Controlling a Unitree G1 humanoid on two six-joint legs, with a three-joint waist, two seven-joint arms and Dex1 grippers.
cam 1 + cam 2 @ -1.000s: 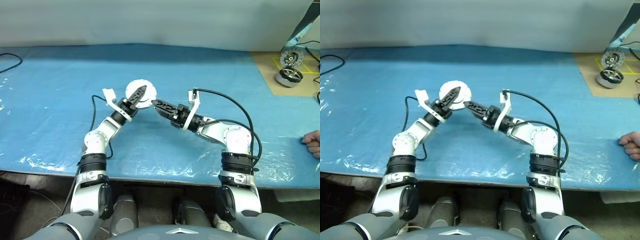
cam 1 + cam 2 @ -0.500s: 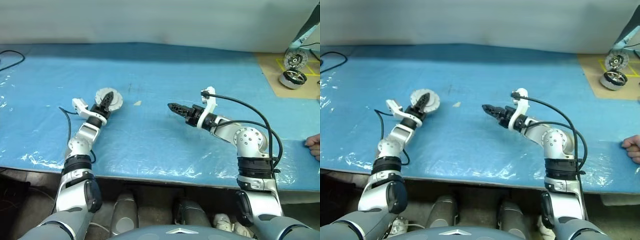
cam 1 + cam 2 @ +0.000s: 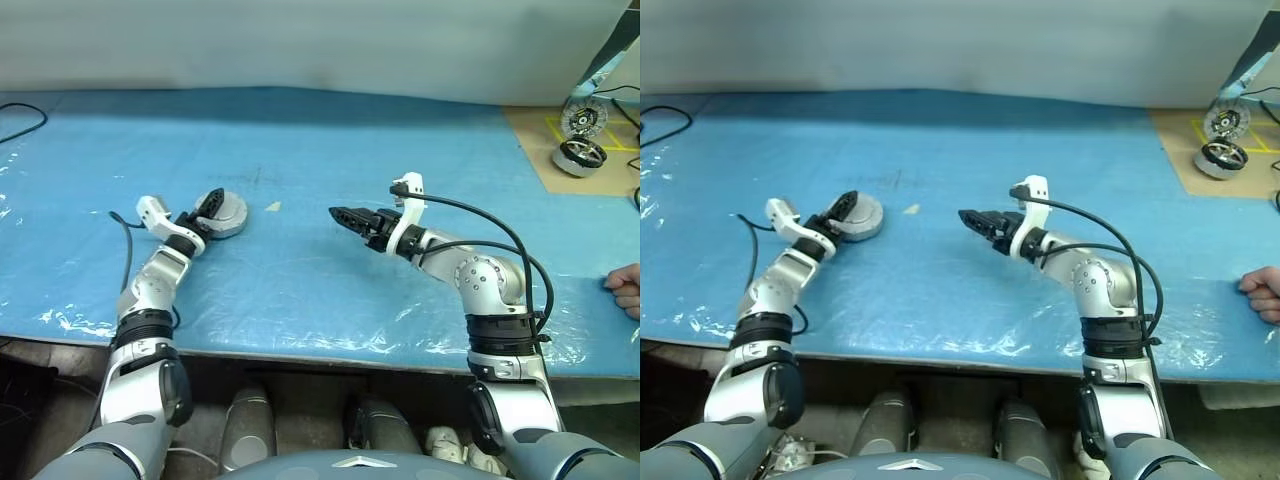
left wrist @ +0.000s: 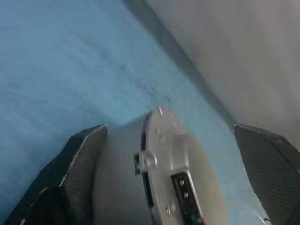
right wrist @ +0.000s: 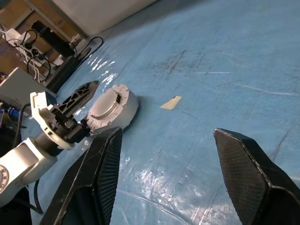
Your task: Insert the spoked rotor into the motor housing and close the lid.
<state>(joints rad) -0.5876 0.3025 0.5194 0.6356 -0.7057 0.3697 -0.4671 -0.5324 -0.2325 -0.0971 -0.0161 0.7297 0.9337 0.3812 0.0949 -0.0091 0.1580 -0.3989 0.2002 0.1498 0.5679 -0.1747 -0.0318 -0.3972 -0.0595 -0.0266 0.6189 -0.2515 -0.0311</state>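
Blue plastic sheeting (image 3: 330, 140), glossy and creased along its near edge, covered the whole table below a pale wall. Left of centre in the head views sat the motor housing (image 3: 226, 213), a round, shallow silver drum resting flat on the sheet with its lid (image 5: 104, 103) down over it, a smooth grey disc with a small notch near the rim. Since the lid covered the inside, the rotor could not be seen; judging by the closed assembly, the task looked essentially done.

The left gripper (image 3: 208, 213) lay level at the housing, its black fingers spread wide on either side of the drum; in the left wrist view one textured finger (image 4: 77, 173) stood touching or just beside the metal wall and the other well clear, which read as a release rather than a grip. The right gripper (image 3: 340, 214) hung right of centre, well apart from the housing, its ribbed black fingers parted around nothing.

A small tan scrap (image 3: 273, 207) lay on the sheet between the two grippers. At the upper right, two other motor parts (image 3: 579, 154) rested on a brown board, and a person's hand (image 3: 625, 287) touched the table's right edge.
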